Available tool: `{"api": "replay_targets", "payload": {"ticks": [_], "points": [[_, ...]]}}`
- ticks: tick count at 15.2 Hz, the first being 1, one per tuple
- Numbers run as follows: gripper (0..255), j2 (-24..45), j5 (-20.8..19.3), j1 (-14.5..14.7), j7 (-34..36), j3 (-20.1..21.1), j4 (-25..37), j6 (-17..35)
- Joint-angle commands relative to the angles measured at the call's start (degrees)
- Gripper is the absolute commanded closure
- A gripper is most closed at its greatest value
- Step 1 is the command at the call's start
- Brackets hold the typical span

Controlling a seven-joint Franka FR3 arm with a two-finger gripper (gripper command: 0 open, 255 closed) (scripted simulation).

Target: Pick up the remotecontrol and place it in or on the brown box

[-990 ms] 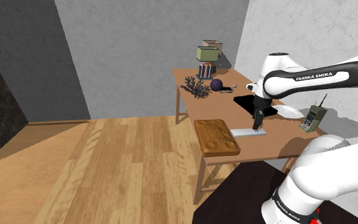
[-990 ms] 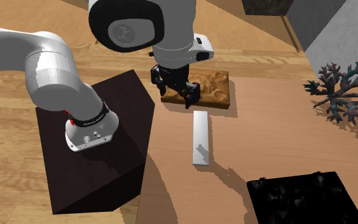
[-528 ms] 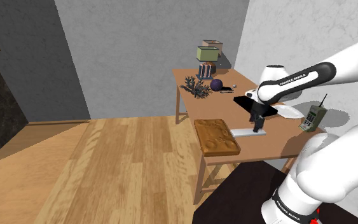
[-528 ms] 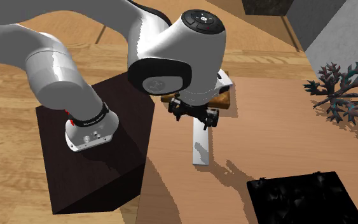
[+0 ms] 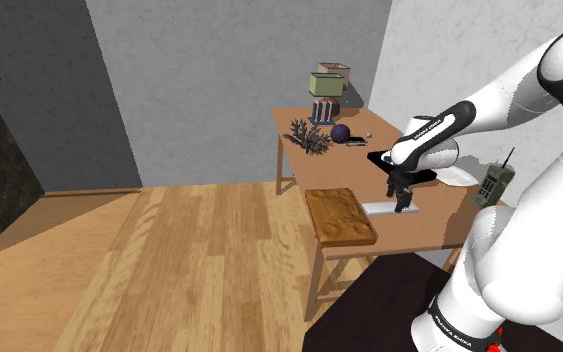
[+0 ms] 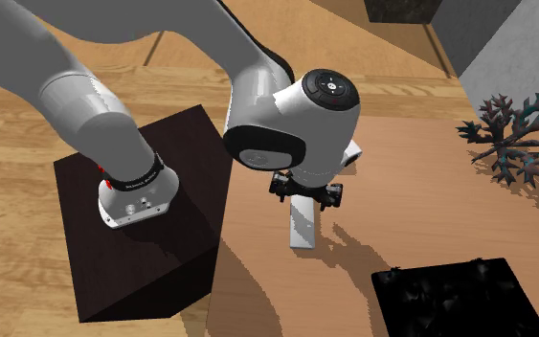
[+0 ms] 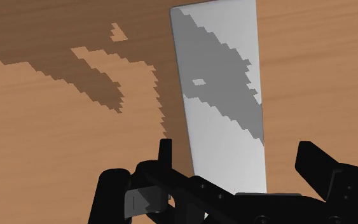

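A: Where is the flat white rectangular remote control (image 5: 392,208) found?

B: It is seen lying flat on the brown wooden counter (image 5: 424,232), just beside the brown carved slab-shaped box (image 5: 340,215). The box is set at the counter's edge toward the shoulder view's left.

A: How is the all-black two-finger hand (image 5: 403,201) placed?

B: It is held low over the remote control (image 6: 303,228), pointing down at it. In the wrist view one end of the remote control (image 7: 225,108) is framed by the hand (image 7: 238,164), and the rest is seen stretching away ahead of the fingers (image 7: 165,158).

A: Is anything gripped?

B: Nothing is gripped. The fingers are spread wide, one along each long edge, and a strip of bare counter (image 7: 75,153) is seen between each finger and the remote control. The arm's jagged shadow is cast across the white face.

A: What else is seen on the counter?

B: A black square tray (image 6: 447,299) is set beyond the remote control's other end. A dark branching coral-like ornament (image 6: 509,144) is placed well apart from it. In the shoulder view a green handset with an aerial (image 5: 491,185) is found near the wall and a dark purple ball (image 5: 340,133) farther back. The arm's base is carried by a dark box stand (image 6: 176,278) beside the counter (image 6: 420,182).
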Motion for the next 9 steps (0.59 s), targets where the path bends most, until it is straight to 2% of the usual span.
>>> {"api": "replay_targets", "payload": {"ticks": [1, 2, 3, 9], "points": [[0, 3.2, 4.3, 2.6, -3.2, -2.2, -0.1, 2.4], [0, 4.9, 6.9, 3.8, -5.0, -3.1, -0.3, 3.6], [0, 7.9, 12.1, 5.8, -8.8, -4.3, -0.4, 5.2], [0, 7.9, 12.2, 5.3, -8.8, -3.9, -0.4, 5.2]]}}
